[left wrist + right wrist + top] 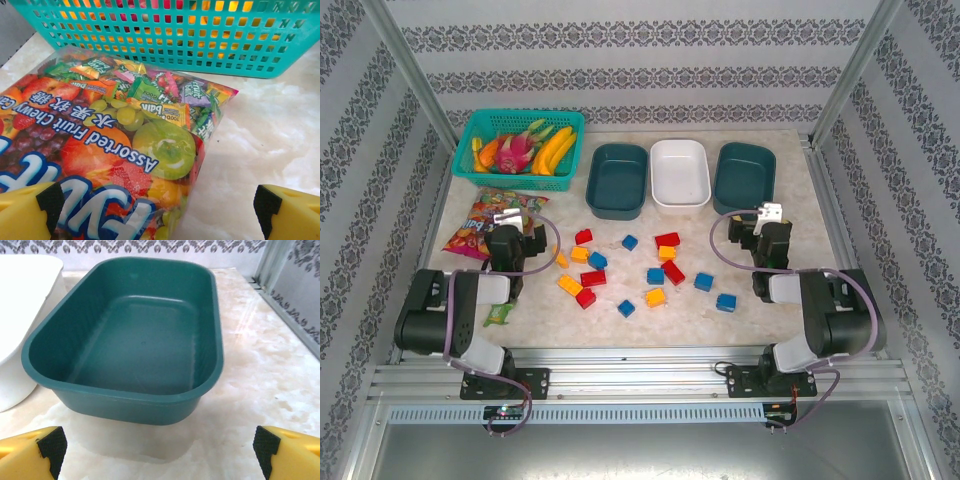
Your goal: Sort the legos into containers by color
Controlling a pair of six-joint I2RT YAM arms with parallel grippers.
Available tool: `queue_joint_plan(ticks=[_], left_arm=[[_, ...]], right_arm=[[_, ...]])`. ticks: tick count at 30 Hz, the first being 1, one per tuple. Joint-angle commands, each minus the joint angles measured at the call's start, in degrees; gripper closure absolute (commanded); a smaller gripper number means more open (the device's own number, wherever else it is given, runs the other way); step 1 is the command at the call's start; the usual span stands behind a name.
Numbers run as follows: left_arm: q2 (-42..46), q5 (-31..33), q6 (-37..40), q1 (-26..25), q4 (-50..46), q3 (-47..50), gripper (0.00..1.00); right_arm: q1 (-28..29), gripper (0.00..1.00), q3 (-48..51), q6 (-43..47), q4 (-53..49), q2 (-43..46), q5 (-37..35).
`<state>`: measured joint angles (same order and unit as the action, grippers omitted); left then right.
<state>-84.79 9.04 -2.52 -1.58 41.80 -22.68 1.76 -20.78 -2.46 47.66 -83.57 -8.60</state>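
The left fingers (512, 228) were spread wide, pinching nothing. In the left wrist view the 2 yellow fingers (27, 212) stood far apart at the bottom corners, with the snack bag (100, 140) lying under and just ahead of them on the worktop (270, 130). Beyond the bag, farther ahead of those fingers, stood the bright teal basket (175, 35). From above, the basket (472, 128) held toy fruit (535, 145), and the snack bag (478, 228) lay just to the left of the left fingers.

The right fingers (767, 228) were also spread wide and held nothing. In the right wrist view those fingers (292, 452) pointed at a dark teal tub (145, 340) just ahead of them, with the white tub (20, 315) ahead and to their left.

From above, the 3 tubs stood in a row ahead of both pairs of fingers: a dark teal tub (617, 205), the white tub (680, 198) and the second dark teal tub (744, 203) nearest the right fingers.

The legos (655, 275), in red, blue and yellow-orange, lay scattered on the worktop (650, 312) between the 2 pairs of fingers, all outside the tubs. The closest ones lay just to the right of the left fingers, while those on the other side were a little apart from the right fingers.
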Motion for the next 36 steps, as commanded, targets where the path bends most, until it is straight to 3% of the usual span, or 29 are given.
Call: queue_joint_plan(ticks=[1,8,12,14,15,16,17,19,20,22,24,26,31,36], left_arm=[[8.56,2.47,1.94,-3.01,-9.25,-3.51,0.0],[25.67,12.34,-2.15,-10.1,-26.11,-6.55,0.0],[31.19,16.21,-0.02,-17.3,-35.47,-14.01,0.0],[31.61,18.27,0.79,-21.3,-39.81,-19.66,0.0],[31.14,15.01,-2.94,-21.57,-48.54,-25.14,0.0],[29.87,8.82,-7.84,-21.18,-59.67,-32.11,0.0],[28.33,6.33,-12.05,-21.11,-66.79,-37.2,0.0],[25.64,6.51,-23.19,-20.95,-74.51,-42.82,0.0],[24.93,2.23,-23.85,-20.28,-74.39,-43.35,0.0],[23.26,-7.11,-23.23,-19.76,-72.82,-43.98,0.0],[20.76,-12.77,-24.39,-19.92,-74.45,-45.8,0.0],[18.63,-16.8,-24.74,-21.21,-75.84,-46.75,0.0],[17.47,-21.54,-23.34,-30.08,-75.99,-44.16,0.0],[16.95,-22.28,-21.61,-38.8,-76.25,-40.68,0.0]], right_arm=[[1.0,0.02,-2.6,-1.12,-8.55,8.53,-5.86],[3.88,0.02,-7.74,-0.52,-20.09,23.15,-11.78],[8.06,0.02,-18.72,1.12,-33.14,30.21,-12.85],[9.97,0.02,-29.17,-10.69,-47.08,31.0,-15.08],[8.42,0.02,-35.69,-24.64,-62.34,30.13,-11.87],[5.92,0.02,-41.57,-30.8,-74.59,28.88,-3.47],[4.82,0.02,-44.09,-35.19,-81.0,28.12,-0.42],[3.2,0.02,-41.5,-38.18,-80.94,27.46,12.09],[3.41,0.02,-41.36,-38.71,-82.47,27.22,13.74],[7.53,0.04,-43.91,-42.44,-93.39,26.3,7.19],[11.15,0.13,-46.82,-44.71,-102.83,25.07,3.13],[13.44,0.15,-49.01,-47.18,-111.1,23.67,1.51],[16.85,0.15,-45.22,-46.89,-119.76,20.01,8.69],[17.58,0.16,-34.06,-45.9,-114.0,19.69,15.29]])
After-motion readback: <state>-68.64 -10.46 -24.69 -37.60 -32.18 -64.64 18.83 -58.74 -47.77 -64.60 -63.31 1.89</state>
